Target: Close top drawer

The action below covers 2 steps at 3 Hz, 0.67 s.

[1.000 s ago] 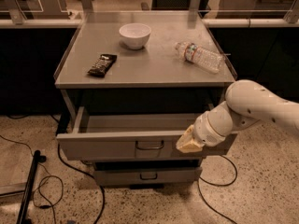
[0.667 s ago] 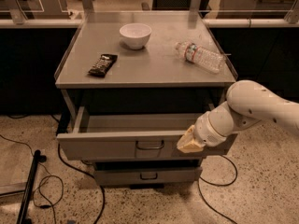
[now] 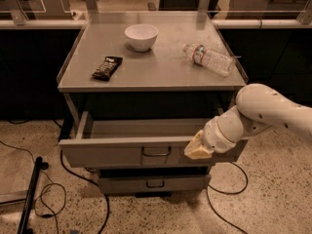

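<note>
As seen from above and in front, shows a grey metal cabinet on a speckled floor, capped by a flat worktop (image 3: 165, 77). Shows the top drawer (image 3: 112, 152) pulled well out just beneath that worktop, apparently bare inside, with its wide flat front panel facing the viewer and a small loop handle (image 3: 156, 151) at its centre.

Places the gripper (image 3: 197, 149), a pale wedge at the end of a white arm (image 3: 263, 111) reaching in from the right, against the right part of the front panel, beside the handle rather than around it. Cannot tell the gripper's state, released or clenched. Suggests a push rather than a pull, flat pressure on the panel being enough for closing, with no hold on the handle needed. Risks skewing the drawer on its runners, given contact well to the right of centre.

Carries on the worktop, out of the drawer's path, a white bowl (image 3: 141, 36) near the back, a clear plastic bottle (image 3: 209, 58) lying on its side to the right, and a dark flat packet (image 3: 107, 68) to the left. Shows a narrower lower drawer (image 3: 153, 183) beneath, set further back, and black cables (image 3: 48, 199) trailing across the floor at left.
</note>
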Each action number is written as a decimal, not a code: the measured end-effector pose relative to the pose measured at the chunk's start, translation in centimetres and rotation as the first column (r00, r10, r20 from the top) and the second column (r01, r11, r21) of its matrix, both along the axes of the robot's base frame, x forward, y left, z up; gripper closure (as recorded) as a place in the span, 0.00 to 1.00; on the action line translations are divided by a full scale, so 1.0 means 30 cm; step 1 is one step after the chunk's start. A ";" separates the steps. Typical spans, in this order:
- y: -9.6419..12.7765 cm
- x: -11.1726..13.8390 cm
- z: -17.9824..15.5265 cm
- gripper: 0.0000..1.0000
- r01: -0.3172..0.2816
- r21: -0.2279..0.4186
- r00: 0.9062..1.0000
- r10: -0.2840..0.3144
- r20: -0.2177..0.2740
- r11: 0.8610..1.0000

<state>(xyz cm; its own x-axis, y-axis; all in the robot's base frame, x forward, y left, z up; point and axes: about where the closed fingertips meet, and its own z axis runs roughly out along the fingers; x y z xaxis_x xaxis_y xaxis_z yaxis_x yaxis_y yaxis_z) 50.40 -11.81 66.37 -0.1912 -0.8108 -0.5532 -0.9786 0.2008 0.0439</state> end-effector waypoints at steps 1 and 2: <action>0.015 0.087 -0.020 0.13 -0.004 -0.023 1.000 0.005 0.012 1.000; 0.014 0.080 -0.019 0.00 -0.005 -0.023 1.000 0.005 0.012 1.000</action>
<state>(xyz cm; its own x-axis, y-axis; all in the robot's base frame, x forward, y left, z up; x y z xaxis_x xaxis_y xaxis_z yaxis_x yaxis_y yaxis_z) 52.79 -11.38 65.79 -0.1810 -0.8243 -0.5365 -0.9800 0.1970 0.0278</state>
